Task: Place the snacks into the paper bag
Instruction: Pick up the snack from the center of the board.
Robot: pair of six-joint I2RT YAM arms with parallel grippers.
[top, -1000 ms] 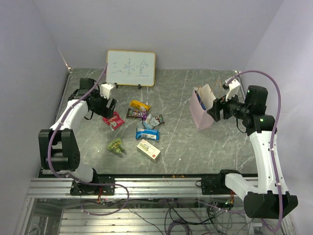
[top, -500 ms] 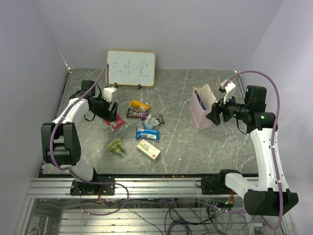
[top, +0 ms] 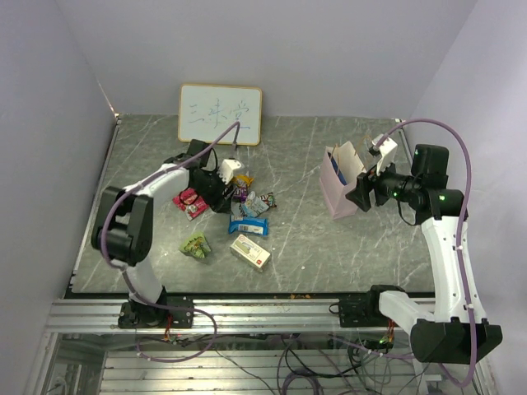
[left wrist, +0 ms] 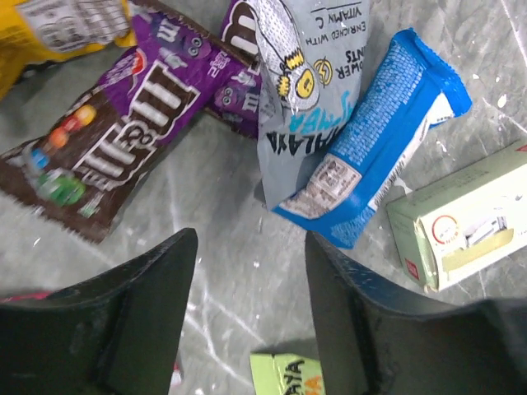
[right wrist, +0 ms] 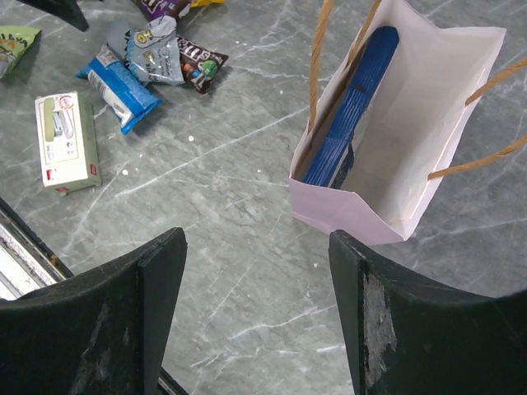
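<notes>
The pale pink paper bag (top: 336, 191) stands open at the right, with a dark blue packet (right wrist: 350, 111) inside it (right wrist: 412, 140). My right gripper (top: 361, 191) is open and empty beside the bag, over bare table (right wrist: 257, 239). My left gripper (top: 222, 193) is open and empty, low over the snack pile (left wrist: 251, 247). Just beyond its fingertips lie a brown-purple M&M's packet (left wrist: 115, 148), a grey packet (left wrist: 305, 90) and a blue-white bar (left wrist: 387, 140). The orange packet (top: 244, 178) is partly hidden by the gripper.
A pink packet (top: 191, 202), a green packet (top: 196, 244) and a pale box (top: 250, 252) lie near the pile. A white writing board (top: 220, 114) stands at the back. The metal rail (top: 247, 313) runs along the near edge.
My left gripper has swung right, from over the pink packet to over the snack pile. The right arm has hardly moved.
</notes>
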